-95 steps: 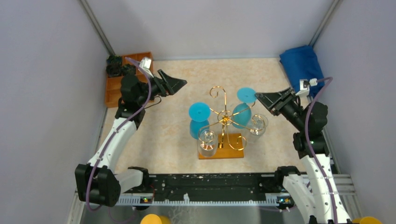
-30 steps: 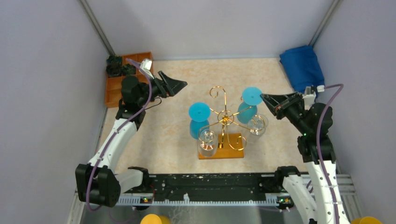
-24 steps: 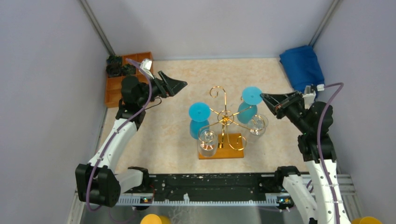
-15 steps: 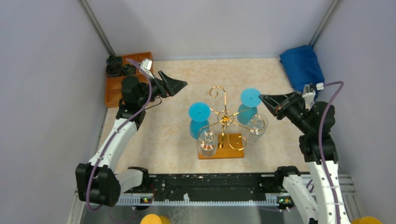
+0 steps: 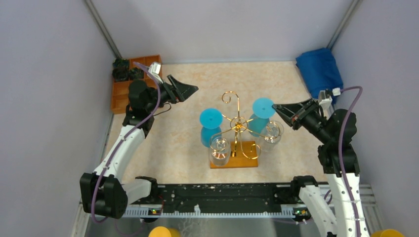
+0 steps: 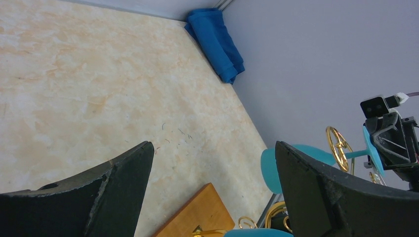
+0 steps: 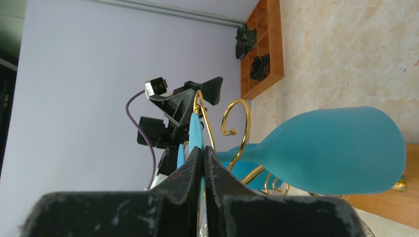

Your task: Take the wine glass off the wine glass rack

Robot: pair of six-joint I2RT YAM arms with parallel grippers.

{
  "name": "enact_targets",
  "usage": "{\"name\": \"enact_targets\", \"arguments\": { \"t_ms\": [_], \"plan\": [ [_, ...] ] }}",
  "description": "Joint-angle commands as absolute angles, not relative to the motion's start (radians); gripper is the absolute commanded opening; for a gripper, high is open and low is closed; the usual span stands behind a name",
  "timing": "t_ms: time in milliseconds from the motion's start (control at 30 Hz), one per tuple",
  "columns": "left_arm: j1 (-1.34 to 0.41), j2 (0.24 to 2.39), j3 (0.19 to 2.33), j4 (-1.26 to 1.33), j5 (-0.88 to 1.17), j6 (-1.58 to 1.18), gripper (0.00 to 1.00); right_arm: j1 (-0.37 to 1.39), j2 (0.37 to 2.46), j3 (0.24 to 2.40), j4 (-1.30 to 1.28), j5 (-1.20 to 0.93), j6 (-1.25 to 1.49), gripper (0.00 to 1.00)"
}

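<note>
We see the right pincer reaching in from the right side of the counter, its fingers pressed nearly together on the thin round foot of the blue wine glass. In the right wrist view only the disc's edge shows in the slim gap between the two black fingers, so the grip is narrow and it is holding the glass by its foot.

The glass lies tilted, the bowl low and close to the central post of the wine glass rack, the foot raised and pointing outward to the right. The stem passes just beside one of the gold scroll tips; we cannot tell whether it rests on the wire there. The rack stands near the middle of the counter on its orange-brown wooden base.

The left pincer hangs above the far left part of the counter, well apart from the rack, with its fingers spread wide and nothing between them.

On the rack's left side hangs a second blue glass, bowl down. Two clear glasses hang on the near side, one left of the base and one right. A folded blue cloth lies in the far right corner, and a wooden tray with compartments sits at the far left edge, dark items in its far cells
</note>
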State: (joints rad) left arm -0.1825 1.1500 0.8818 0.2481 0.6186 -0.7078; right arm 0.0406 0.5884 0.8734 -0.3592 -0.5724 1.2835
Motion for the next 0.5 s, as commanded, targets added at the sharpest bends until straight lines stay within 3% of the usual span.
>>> {"name": "enact_targets", "arguments": {
  "t_ms": [0,200,467],
  "plan": [
    [-0.178,1.136,0.870,0.267,0.632,-0.714,0.99,0.042,0.604,0.907,-0.272,-0.606,1.298,0.00],
    [-0.178,1.136,0.873,0.245,0.608,-0.694,0.99,0.084,0.654,0.903,-0.190,-0.577,1.315,0.00],
    [-0.178,1.135,0.888,0.202,0.577,-0.654,0.98,0.265,0.772,0.906,-0.087,-0.464,1.299,0.00]
  ]
}}
